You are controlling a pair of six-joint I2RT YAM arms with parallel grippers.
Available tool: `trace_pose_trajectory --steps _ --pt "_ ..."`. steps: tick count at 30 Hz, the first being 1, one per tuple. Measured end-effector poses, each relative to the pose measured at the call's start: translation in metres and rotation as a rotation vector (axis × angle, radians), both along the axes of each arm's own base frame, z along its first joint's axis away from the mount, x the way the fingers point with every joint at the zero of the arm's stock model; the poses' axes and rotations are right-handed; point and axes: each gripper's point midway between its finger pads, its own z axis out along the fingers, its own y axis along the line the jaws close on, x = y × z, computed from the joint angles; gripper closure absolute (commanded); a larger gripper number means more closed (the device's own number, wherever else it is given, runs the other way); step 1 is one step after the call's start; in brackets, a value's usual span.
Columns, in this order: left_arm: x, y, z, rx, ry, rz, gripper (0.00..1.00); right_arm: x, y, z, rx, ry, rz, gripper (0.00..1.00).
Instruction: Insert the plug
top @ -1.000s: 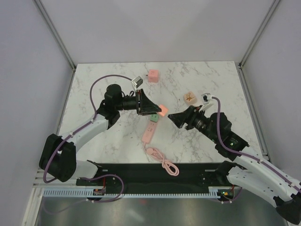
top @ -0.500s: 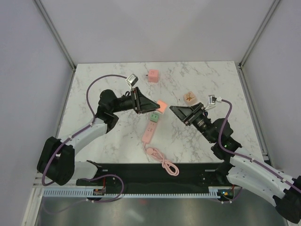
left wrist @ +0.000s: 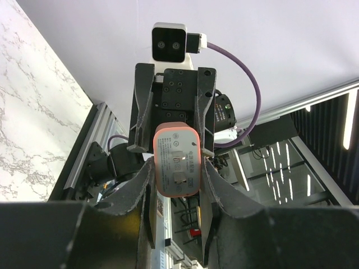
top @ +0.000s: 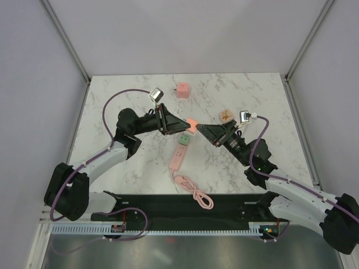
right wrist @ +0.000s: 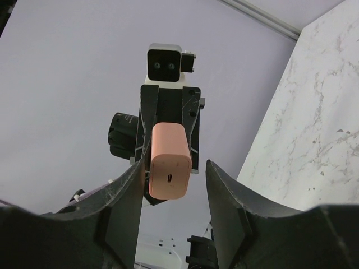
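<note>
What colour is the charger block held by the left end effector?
The charger block is salmon pink; right wrist view.

Salmon-pink plug (left wrist: 177, 158) aloft (two flat prongs showing)

The left end effector (left wrist: 177, 175) pinches a pink plug (left wrist: 177, 159); the right end effector (left wrist: 175, 112) sits right behind it; white desk (left wrist: 33, 112) at left.

Lab test cell: grey panel walls (top: 185, 33) around a marbled table (top: 263, 95).
</note>
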Motion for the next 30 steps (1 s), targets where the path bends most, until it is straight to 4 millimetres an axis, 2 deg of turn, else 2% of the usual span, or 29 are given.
trace_pose_trajectory --steps 3,9,11,15,18,20,21,22,23,24,25,26,27,30 --pt "-0.001 0.000 0.000 -0.002 -0.002 -0.001 0.98 0.000 0.003 -0.001 0.002 -0.005 0.015 0.50" --pt "0.000 0.000 -0.002 -0.006 -0.002 0.004 0.98 -0.001 0.010 0.000 0.019 -0.012 0.042 0.67" --pt "-0.001 0.001 0.000 -0.013 -0.014 0.005 0.98 -0.001 0.011 0.003 0.028 -0.019 0.044 0.68" --pt "0.000 0.002 0.003 -0.025 -0.033 0.009 0.98 0.000 0.013 0.006 0.041 -0.037 0.051 0.63" --pt "0.002 0.004 0.003 -0.033 -0.038 0.019 0.98 0.003 0.016 0.007 0.046 -0.044 0.054 0.65" --pt "0.003 0.006 0.005 -0.038 -0.041 0.024 0.98 0.004 0.018 0.008 0.050 -0.049 0.054 0.76" --pt "0.004 0.006 0.005 -0.040 -0.044 0.024 0.98 0.004 0.018 0.009 0.052 -0.051 0.055 0.88" --pt "0.003 0.006 0.006 -0.042 -0.046 0.024 0.98 0.004 0.018 0.009 0.054 -0.055 0.056 0.95" --pt "0.003 0.006 0.007 -0.044 -0.048 0.024 0.92 0.004 0.018 0.010 0.055 -0.058 0.056 1.00" --pt "0.003 0.006 0.007 -0.045 -0.049 0.023 0.82 0.003 0.018 0.011 0.055 -0.062 0.057 1.00" --pt "0.003 0.006 0.007 -0.047 -0.052 0.022 0.54 0.003 0.018 0.011 0.054 -0.067 0.058 1.00" --pt "0.002 0.006 0.008 -0.048 -0.056 0.022 0.44 0.003 0.018 0.012 0.054 -0.070 0.060 1.00" --pt "0.002 0.006 0.007 -0.047 -0.051 0.019 0.39 0.001 0.019 0.012 0.050 -0.078 0.069 1.00" --pt "-0.003 0.002 0.002 -0.037 -0.022 -0.002 0.33 -0.008 0.025 0.011 0.020 -0.097 0.112 1.00"
